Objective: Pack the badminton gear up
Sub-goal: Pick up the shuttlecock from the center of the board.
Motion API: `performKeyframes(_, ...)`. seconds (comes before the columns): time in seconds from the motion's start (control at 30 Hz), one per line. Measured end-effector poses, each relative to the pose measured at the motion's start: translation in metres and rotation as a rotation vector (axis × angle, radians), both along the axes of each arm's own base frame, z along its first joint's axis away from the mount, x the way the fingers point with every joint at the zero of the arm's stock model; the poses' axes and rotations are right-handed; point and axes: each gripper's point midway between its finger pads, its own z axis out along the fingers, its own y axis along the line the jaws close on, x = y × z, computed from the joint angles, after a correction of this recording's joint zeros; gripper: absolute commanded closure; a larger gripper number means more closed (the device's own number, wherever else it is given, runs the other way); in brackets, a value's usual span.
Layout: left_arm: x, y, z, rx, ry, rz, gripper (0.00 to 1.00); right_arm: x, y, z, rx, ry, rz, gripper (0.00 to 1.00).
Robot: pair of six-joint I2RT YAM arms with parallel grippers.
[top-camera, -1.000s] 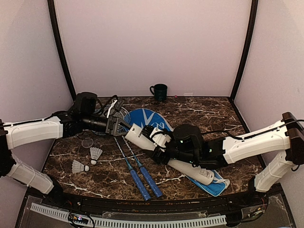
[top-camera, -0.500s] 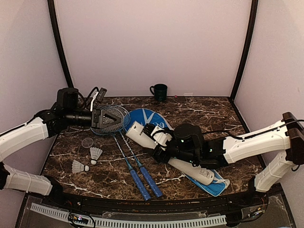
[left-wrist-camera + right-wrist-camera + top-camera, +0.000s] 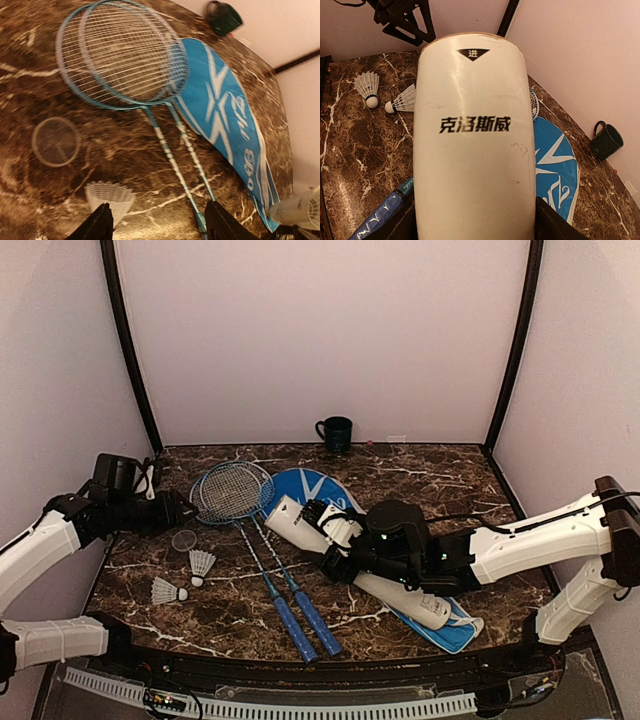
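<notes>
- From above: grips the long white shuttlecock tube (image 3: 400, 597) near its middle with the right gripper (image 3: 338, 558), slantwise over the blue racket cover (image 3: 312, 487).
- Holds the left gripper (image 3: 183, 510) at the table's left side, near the heads of the two rackets (image 3: 232, 490) but apart from them.
- Shows two feather shuttlecocks (image 3: 202, 563) loose on the marble beside a clear round lid (image 3: 184, 540), and a dark green mug (image 3: 335, 432) by the back wall.
- From the left wrist: looks down on both rackets (image 3: 125, 55) lying overlapped, with the cover (image 3: 220, 115) alongside. Fingers spread wide, nothing between them; one shuttlecock (image 3: 110, 197) just ahead.
- From the right wrist: tube (image 3: 475, 150) clamped between both fingers, far end aimed toward the shuttlecocks (image 3: 367, 87). Cannot tell whether that end is open.
- Probably at the shuttlecock-loading step, with at least one already fed into the tube.
- Next move calls for lowering the released left gripper over one shuttlecock, pinching it lightly, and feeding it into the tube's far end while the tube is held steady.
</notes>
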Motion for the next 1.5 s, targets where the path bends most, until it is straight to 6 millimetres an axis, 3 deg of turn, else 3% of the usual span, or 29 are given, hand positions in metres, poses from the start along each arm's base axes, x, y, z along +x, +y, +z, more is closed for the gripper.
performKeyframes(0.1,-0.008,0.043,-0.025,0.028,0.083,0.190,0.32,0.000,0.000,0.000,0.001,0.001,0.000,0.28)
performKeyframes(0.2,-0.022,0.073,-0.039,0.039,0.132,0.343,0.30,0.002,-0.001,0.001,0.009,0.000,-0.006,0.29)
performKeyframes(0.43,-0.045,0.105,-0.058,0.024,0.236,0.570,0.35,0.003,-0.001,0.001,0.021,-0.004,-0.009,0.28)
performKeyframes(0.63,-0.065,0.104,-0.089,0.008,0.382,0.614,0.37,0.005,-0.002,0.002,0.028,-0.002,-0.014,0.28)
performKeyframes(0.87,-0.082,0.099,-0.105,-0.027,0.479,0.640,0.39,0.007,-0.003,0.003,0.034,-0.001,-0.020,0.28)
performKeyframes(1.27,-0.100,0.084,-0.122,-0.100,0.578,0.618,0.69,0.009,-0.002,0.002,0.038,0.001,-0.023,0.28)
performKeyframes(1.5,-0.109,0.077,-0.132,-0.131,0.623,0.601,0.81,0.009,-0.002,0.002,0.040,0.001,-0.021,0.28)
